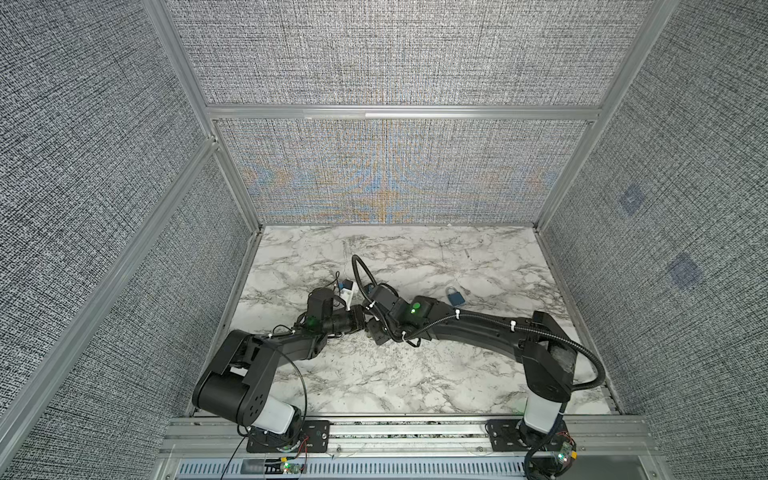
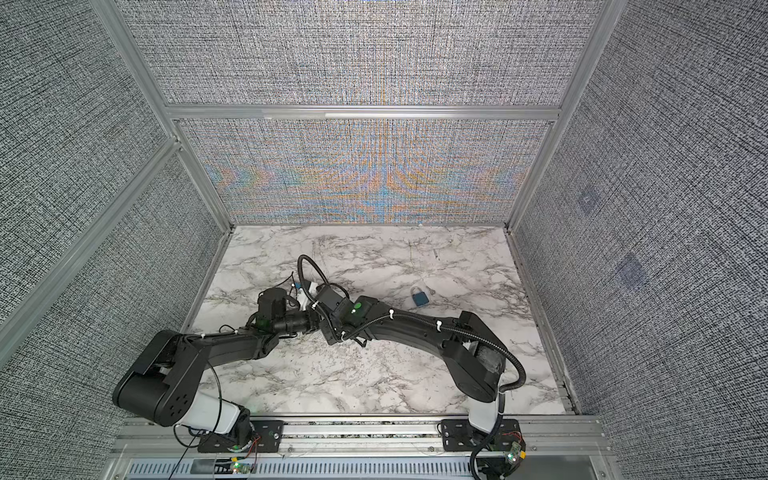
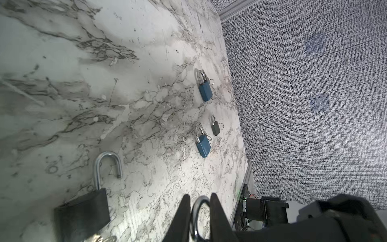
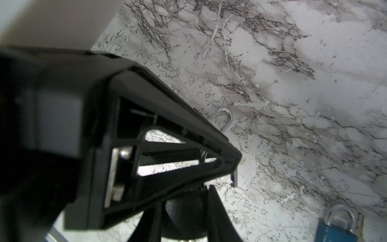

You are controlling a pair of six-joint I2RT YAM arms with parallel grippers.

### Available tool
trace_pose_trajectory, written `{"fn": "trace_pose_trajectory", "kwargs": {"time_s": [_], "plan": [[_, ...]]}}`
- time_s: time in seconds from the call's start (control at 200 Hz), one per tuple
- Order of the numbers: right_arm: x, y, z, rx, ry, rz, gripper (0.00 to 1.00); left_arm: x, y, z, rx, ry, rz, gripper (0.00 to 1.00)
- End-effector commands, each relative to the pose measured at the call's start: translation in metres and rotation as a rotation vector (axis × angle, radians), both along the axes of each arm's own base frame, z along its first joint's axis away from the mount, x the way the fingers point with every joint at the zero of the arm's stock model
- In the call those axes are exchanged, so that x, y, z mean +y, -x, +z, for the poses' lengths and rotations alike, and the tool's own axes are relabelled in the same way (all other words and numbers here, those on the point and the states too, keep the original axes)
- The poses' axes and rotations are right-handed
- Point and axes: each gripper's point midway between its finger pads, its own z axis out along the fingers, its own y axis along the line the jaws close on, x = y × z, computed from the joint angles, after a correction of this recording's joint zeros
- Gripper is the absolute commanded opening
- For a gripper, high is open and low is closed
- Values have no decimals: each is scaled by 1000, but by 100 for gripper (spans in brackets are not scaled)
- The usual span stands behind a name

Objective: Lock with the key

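Note:
A black padlock [image 3: 83, 211] with its silver shackle [image 3: 109, 165] swung open shows in the left wrist view, close beside my left gripper [image 3: 200, 196]. That gripper is closing on the metal shackle of the padlock in my right gripper, with a finger at each side. In the right wrist view the free end of the held padlock's open shackle shows at the left gripper's tip. The other padlock's open shackle [image 4: 225, 119] peeks out behind it. My right gripper [image 4: 184, 194] is shut on a dark rounded body, apparently another black padlock. In a top view both grippers meet at mid-table [image 1: 372, 331].
A blue padlock [image 1: 454, 296] [image 2: 419, 297] lies on the marble table [image 1: 415, 374] behind the right arm. The left wrist view shows two blue padlocks [image 3: 205, 90] [image 3: 203, 144] and a small grey one [image 3: 215, 127] near the right wall. Fabric walls enclose three sides.

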Motion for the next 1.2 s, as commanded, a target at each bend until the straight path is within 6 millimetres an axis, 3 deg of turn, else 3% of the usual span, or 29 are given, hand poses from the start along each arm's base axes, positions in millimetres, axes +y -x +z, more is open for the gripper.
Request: {"fn": "trace_pose_trajectory", "kwargs": {"time_s": [0.0,0.07,0.31,0.42,0.55,0.81,0.88,0.9,1.01,1.196], "plan": [[8,-4,11,-27,-40,5,11,-5,1,6,-21,25,-29,10],[8,-4,12,-29,-42,4,11,-5,0,5,-16,29,-30,0],[5,-5,13,-41,-60,-5,11,-6,2,5,-17,41,-33,0],[5,-2,12,-36,-90,-9,46,-5,1,8,-25,42,-15,0],[0,5,16,-21,-178,-16,64,-2,-2,18,-41,53,18,0],[-24,19,30,-67,-334,-4,66,4,-10,40,-56,77,102,0],[-28,19,45,-121,-408,-7,65,7,-10,43,-49,81,129,0],[-35,21,35,-122,-397,-12,65,7,-10,43,-44,81,136,0],[-49,18,39,-207,-446,-41,65,12,-9,49,-31,93,171,0],[-51,17,47,-319,-536,-10,61,16,-5,57,-11,110,214,0]]}}
